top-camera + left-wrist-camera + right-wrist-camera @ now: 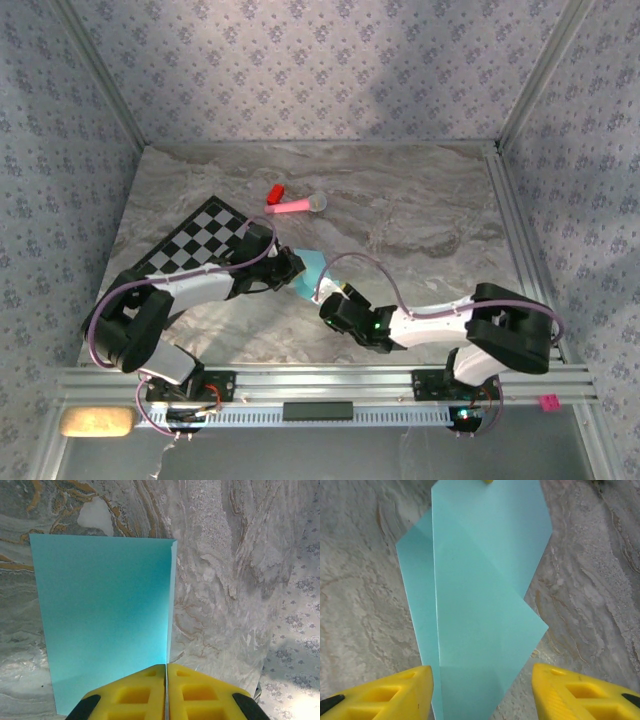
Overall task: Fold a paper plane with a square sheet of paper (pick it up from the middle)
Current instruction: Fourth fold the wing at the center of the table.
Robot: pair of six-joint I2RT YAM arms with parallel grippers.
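Note:
The light-blue sheet of paper [311, 268] lies partly folded on the marble table between the two arms. My left gripper [289, 267] is shut on it. In the left wrist view the yellow fingers [140, 692] pinch a straight folded edge, and the paper [105, 610] spreads flat to the left of that edge. My right gripper [331, 301] stands open at the near end of the paper. In the right wrist view its yellow fingertips [415, 685] sit on either side of the paper [480, 605], which shows overlapping angled flaps and a long crease.
A black-and-white checkered mat [197, 246] lies left of the paper under the left arm. A pink stick toy [298, 205] and a small red piece [275, 191] lie further back. Metal frame rails [520, 240] edge the table on the right.

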